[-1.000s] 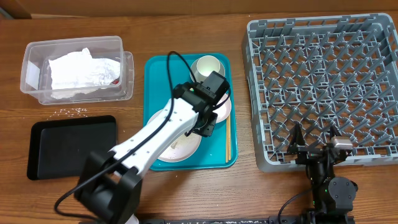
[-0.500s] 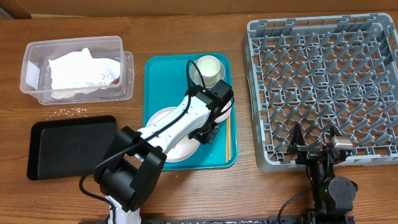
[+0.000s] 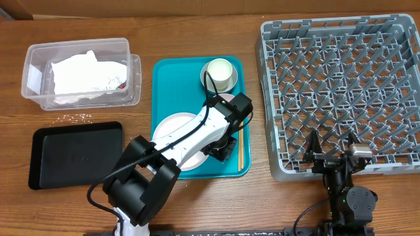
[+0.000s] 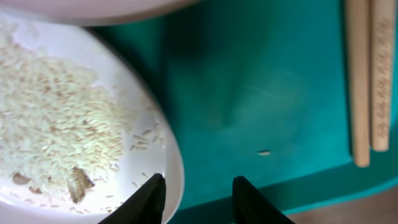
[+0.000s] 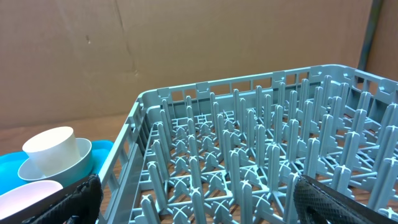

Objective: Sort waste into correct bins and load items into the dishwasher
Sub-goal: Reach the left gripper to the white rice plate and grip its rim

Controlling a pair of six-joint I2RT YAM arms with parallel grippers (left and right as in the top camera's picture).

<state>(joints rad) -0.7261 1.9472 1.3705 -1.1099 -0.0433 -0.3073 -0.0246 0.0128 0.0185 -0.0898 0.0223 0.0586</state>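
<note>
Left gripper lower, astride plate rim

We see the left tool low over the plate on the teal tray, chopsticks just beside it and a cup at the tray's far end. The napkin lies in the tub. The right tool, fingers spread, sits at the near edge of the rack.

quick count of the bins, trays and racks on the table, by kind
clear tub: 1
trays: 2, black tray and teal tray
dish rack: 1
total: 4
</note>
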